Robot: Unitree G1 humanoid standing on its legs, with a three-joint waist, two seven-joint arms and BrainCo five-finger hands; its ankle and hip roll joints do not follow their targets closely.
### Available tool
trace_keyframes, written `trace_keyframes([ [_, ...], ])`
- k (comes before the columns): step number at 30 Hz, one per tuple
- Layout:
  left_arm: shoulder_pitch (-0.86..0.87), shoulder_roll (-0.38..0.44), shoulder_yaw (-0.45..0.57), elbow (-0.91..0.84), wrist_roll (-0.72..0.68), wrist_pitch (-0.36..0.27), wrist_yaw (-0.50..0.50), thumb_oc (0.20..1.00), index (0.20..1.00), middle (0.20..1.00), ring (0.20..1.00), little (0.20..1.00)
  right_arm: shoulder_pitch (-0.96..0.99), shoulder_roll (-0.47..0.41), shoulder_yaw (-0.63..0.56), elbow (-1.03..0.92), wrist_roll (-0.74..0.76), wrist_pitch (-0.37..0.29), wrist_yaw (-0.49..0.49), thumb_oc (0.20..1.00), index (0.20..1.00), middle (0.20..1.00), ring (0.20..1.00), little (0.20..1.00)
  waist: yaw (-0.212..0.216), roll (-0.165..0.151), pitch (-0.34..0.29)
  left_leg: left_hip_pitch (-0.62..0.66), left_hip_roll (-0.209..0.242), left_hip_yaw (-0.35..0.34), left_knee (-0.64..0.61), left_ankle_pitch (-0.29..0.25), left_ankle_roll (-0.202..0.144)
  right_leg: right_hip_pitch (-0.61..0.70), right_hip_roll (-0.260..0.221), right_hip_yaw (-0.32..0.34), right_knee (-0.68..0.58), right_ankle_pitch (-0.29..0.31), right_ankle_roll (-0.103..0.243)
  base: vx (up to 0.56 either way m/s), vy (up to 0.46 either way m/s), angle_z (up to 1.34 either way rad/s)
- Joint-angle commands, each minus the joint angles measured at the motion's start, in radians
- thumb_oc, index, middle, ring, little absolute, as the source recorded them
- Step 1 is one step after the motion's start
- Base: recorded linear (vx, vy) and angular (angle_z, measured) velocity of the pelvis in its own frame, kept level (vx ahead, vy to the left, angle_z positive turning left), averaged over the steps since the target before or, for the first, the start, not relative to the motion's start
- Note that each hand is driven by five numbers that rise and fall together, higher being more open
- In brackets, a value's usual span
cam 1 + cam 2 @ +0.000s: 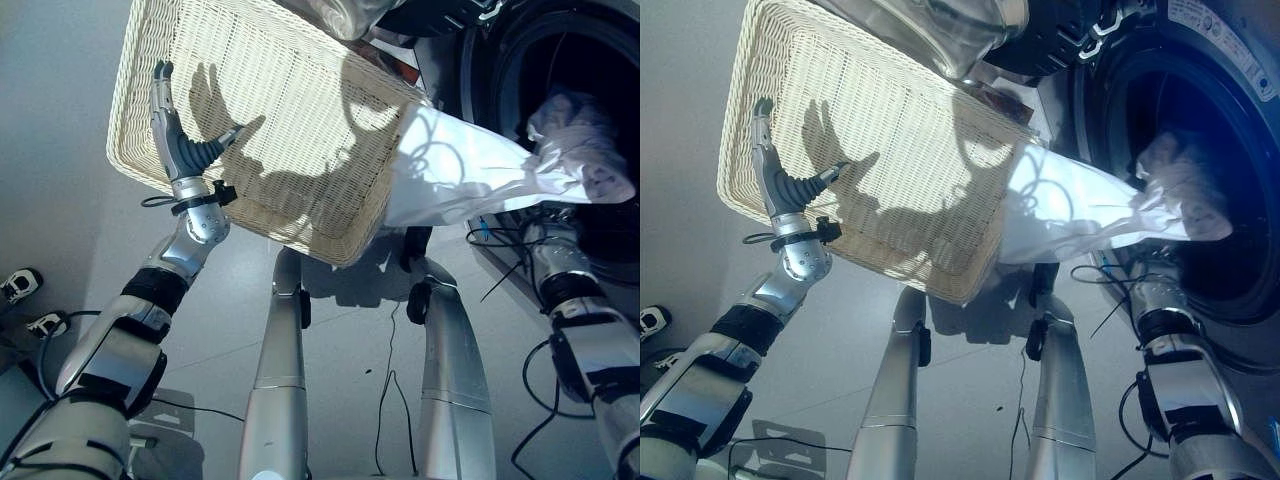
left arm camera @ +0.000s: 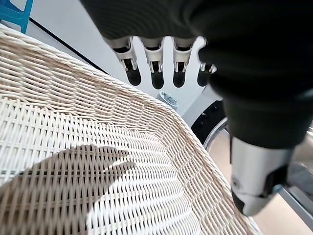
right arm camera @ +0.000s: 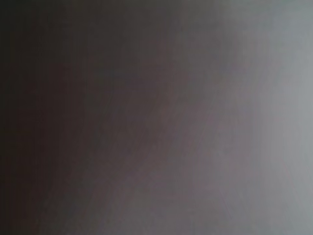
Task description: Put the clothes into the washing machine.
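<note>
A white garment stretches from the right end of the wicker basket into the washing machine's dark drum opening. Its bunched end lies at the mouth of the drum. My right forearm reaches up under that bunched cloth, and the cloth covers the hand. My left hand is open, held above the basket's left part with fingers straight and thumb spread, touching nothing. The woven basket bottom under it is bare, with the hand's shadow on it.
A clear domed piece with a dark rim, apparently the machine's open door, hangs over the basket's far edge. A black-and-white shoe lies on the grey floor at the left.
</note>
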Motion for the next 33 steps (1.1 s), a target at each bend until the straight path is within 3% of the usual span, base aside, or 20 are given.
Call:
trace_keyframes([
  [1, -0.025, 0.047, 0.004, -0.048, -0.006, -0.007, 0.033, 1.0, 1.0, 1.0, 1.0, 1.0, -0.055, -0.256, -0.048, 0.058, -0.116, -0.259, -0.353, 0.2, 0.2, 0.2, 0.2, 0.2, 0.016, -0.022, -0.002, -0.017, -0.079, 0.06, 0.119, -0.102, 0.092, 0.076, 0.051, -0.01, -0.26, 0.216, 0.066, 0.0, -0.112, 0.01],
  [2, -0.022, 0.054, 0.0, -0.057, -0.009, -0.004, 0.036, 1.0, 1.0, 1.0, 1.0, 1.0, -0.07, -0.27, -0.041, 0.046, -0.134, -0.285, -0.376, 0.291, 0.291, 0.291, 0.291, 0.291, 0.016, -0.024, -0.002, -0.017, -0.079, 0.058, 0.119, -0.103, 0.092, 0.076, 0.051, -0.011, -0.263, 0.218, 0.067, 0.0, -0.088, 0.02],
  [3, -0.013, 0.068, -0.002, -0.069, -0.009, -0.003, 0.036, 1.0, 1.0, 1.0, 1.0, 1.0, -0.093, -0.302, -0.032, 0.017, -0.16, -0.353, -0.41, 0.47, 0.47, 0.47, 0.47, 0.47, 0.015, -0.032, -0.002, -0.017, -0.078, 0.053, 0.117, -0.106, 0.093, 0.078, 0.051, -0.013, -0.267, 0.219, 0.066, 0.01, -0.059, 0.0],
  [4, -0.001, 0.084, 0.001, -0.081, -0.006, -0.003, 0.034, 1.0, 1.0, 1.0, 1.0, 1.0, -0.109, -0.328, -0.024, -0.017, -0.181, -0.422, -0.433, 0.492, 0.492, 0.492, 0.492, 0.492, 0.013, -0.037, -0.002, -0.016, -0.078, 0.05, 0.115, -0.108, 0.094, 0.08, 0.054, -0.014, -0.272, 0.22, 0.066, 0.01, -0.059, -0.02],
  [5, 0.03, 0.109, 0.009, -0.108, 0.005, -0.004, 0.04, 1.0, 1.0, 1.0, 1.0, 1.0, -0.109, -0.365, -0.027, -0.079, -0.221, -0.562, -0.438, 0.605, 0.605, 0.605, 0.605, 0.605, 0.006, -0.047, -0.002, -0.014, -0.073, 0.05, 0.106, -0.109, 0.095, 0.086, 0.057, -0.014, -0.278, 0.221, 0.065, 0.0, -0.024, -0.03],
  [6, 0.048, 0.12, 0.014, -0.117, 0.004, -0.008, 0.046, 1.0, 1.0, 1.0, 1.0, 1.0, -0.093, -0.371, -0.044, -0.124, -0.271, -0.592, -0.443, 1.0, 1.0, 1.0, 1.0, 1.0, 0.0, -0.05, -0.002, -0.012, -0.072, 0.05, 0.105, -0.108, 0.094, 0.088, 0.06, -0.013, -0.28, 0.222, 0.064, 0.0, 0.001, -0.03],
  [11, 0.068, 0.137, 0.046, -0.128, -0.02, -0.01, 0.027, 1.0, 1.0, 1.0, 1.0, 1.0, -0.038, -0.376, -0.094, -0.237, -0.427, -0.616, -0.465, 1.0, 1.0, 1.0, 1.0, 1.0, -0.011, -0.062, -0.002, 0.001, -0.075, 0.056, 0.101, -0.111, 0.099, 0.098, 0.069, -0.003, -0.282, 0.214, 0.061, 0.0, 0.029, -0.02],
  [14, 0.032, 0.141, 0.049, -0.089, -0.045, -0.019, -0.022, 1.0, 1.0, 1.0, 1.0, 1.0, -0.025, -0.371, -0.104, -0.164, -0.428, -0.423, -0.385, 1.0, 1.0, 1.0, 1.0, 1.0, -0.008, -0.067, -0.002, 0.005, -0.085, 0.048, 0.114, -0.117, 0.102, 0.101, 0.07, 0.001, -0.271, 0.21, 0.059, 0.01, 0.003, 0.0],
  [17, -0.001, 0.138, 0.035, -0.076, -0.041, -0.028, -0.046, 1.0, 1.0, 1.0, 1.0, 1.0, -0.073, -0.387, -0.03, -0.006, -0.443, -0.279, -0.381, 1.0, 1.0, 1.0, 1.0, 1.0, 0.009, -0.066, -0.002, -0.002, -0.094, 0.041, 0.119, -0.119, 0.107, 0.098, 0.063, -0.009, -0.278, 0.212, 0.057, 0.01, -0.038, 0.01],
  [19, -0.012, 0.135, 0.022, -0.074, -0.036, -0.027, -0.046, 1.0, 1.0, 1.0, 1.0, 1.0, -0.1, -0.392, 0.003, 0.044, -0.421, -0.238, -0.362, 1.0, 1.0, 1.0, 1.0, 1.0, 0.014, -0.063, -0.002, -0.006, -0.097, 0.038, 0.123, -0.12, 0.109, 0.097, 0.06, -0.014, -0.281, 0.217, 0.058, 0.02, -0.053, 0.01],
  [23, -0.035, 0.134, 0.006, -0.074, -0.034, -0.017, -0.049, 1.0, 1.0, 1.0, 1.0, 1.0, -0.134, -0.39, 0.048, 0.089, -0.501, -0.197, -0.432, 1.0, 1.0, 1.0, 1.0, 1.0, 0.019, -0.06, -0.002, -0.013, -0.102, 0.037, 0.131, -0.125, 0.114, 0.091, 0.057, -0.021, -0.276, 0.216, 0.057, 0.0, -0.009, 0.0],
  [27, -0.054, 0.128, -0.005, -0.072, -0.036, -0.009, -0.053, 1.0, 1.0, 1.0, 1.0, 1.0, -0.168, -0.385, 0.113, 0.096, -0.782, -0.084, -0.599, 1.0, 1.0, 1.0, 1.0, 1.0, 0.022, -0.057, -0.002, -0.013, -0.104, 0.04, 0.132, -0.124, 0.118, 0.091, 0.054, -0.023, -0.275, 0.217, 0.061, 0.0, 0.0, 0.0],
  [29, -0.059, 0.132, -0.012, -0.07, -0.04, -0.012, -0.054, 1.0, 1.0, 1.0, 1.0, 1.0, -0.188, -0.39, 0.145, 0.097, -0.802, -0.041, -0.626, 1.0, 1.0, 1.0, 1.0, 1.0, 0.024, -0.057, -0.002, -0.014, -0.107, 0.037, 0.134, -0.125, 0.12, 0.091, 0.056, -0.023, -0.277, 0.219, 0.06, 0.0, 0.0, 0.0],
  [30, -0.06, 0.132, -0.015, -0.069, -0.032, -0.015, -0.051, 1.0, 1.0, 1.0, 1.0, 1.0, -0.201, -0.395, 0.171, 0.118, -0.884, 0.025, -0.658, 1.0, 1.0, 1.0, 1.0, 1.0, 0.025, -0.058, -0.002, -0.019, -0.105, 0.037, 0.136, -0.125, 0.121, 0.09, 0.055, -0.026, -0.275, 0.218, 0.061, 0.0, 0.0, 0.0],
  [33, -0.065, 0.137, -0.02, -0.064, -0.035, -0.021, -0.054, 1.0, 1.0, 1.0, 1.0, 1.0, -0.217, -0.404, 0.212, 0.134, -1.032, 0.106, -0.707, 1.0, 1.0, 1.0, 1.0, 1.0, 0.028, -0.057, -0.002, -0.019, -0.107, 0.033, 0.136, -0.126, 0.124, 0.09, 0.056, -0.028, -0.275, 0.219, 0.061, -0.01, -0.012, 0.0],
])
